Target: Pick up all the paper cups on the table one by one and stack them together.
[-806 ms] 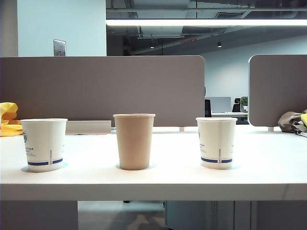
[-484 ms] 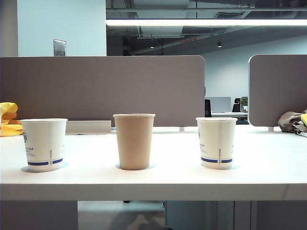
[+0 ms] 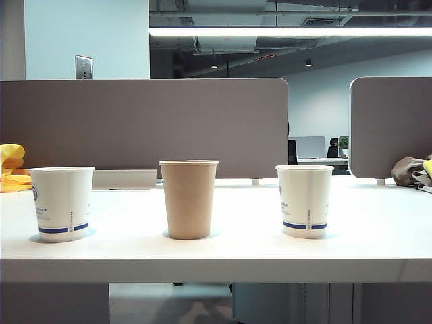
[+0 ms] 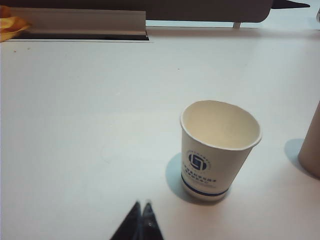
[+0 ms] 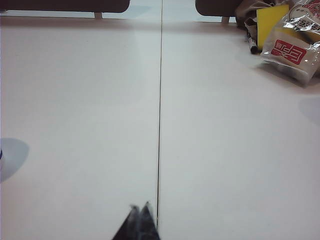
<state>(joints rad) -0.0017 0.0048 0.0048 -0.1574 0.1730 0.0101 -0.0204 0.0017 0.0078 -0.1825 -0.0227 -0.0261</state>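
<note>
Three paper cups are set upright in a row on the white tabletop (image 3: 378,250), well apart from one another. In the exterior view, a white cup with a blue band (image 3: 62,203) is located at the left of the frame, a plain tan cup (image 3: 189,199) at the centre, and a second white cup with a blue band (image 3: 305,200) right of centre. No cup is stacked in another. Grey partition panels (image 3: 143,128) are seen behind the row. A yellow item (image 3: 11,167) is visible at the left edge and a crumpled bag (image 3: 410,171) at the right edge.

In the left wrist view, the left end effector (image 4: 141,205) is seen at the lower centre of the frame with its fingertips pressed together; nothing is gripped. The white cup with the printed logo is shown at the lower right of centre, near the fingertips but apart from them. The side of the tan cup is cut by the right edge.

In the right wrist view, the right end effector (image 5: 140,206) is seen at the lower centre, likewise closed and empty, just beside a seam line (image 5: 160,110) in the tabletop. Packaged snacks (image 5: 292,47) are located at the upper right.
</note>
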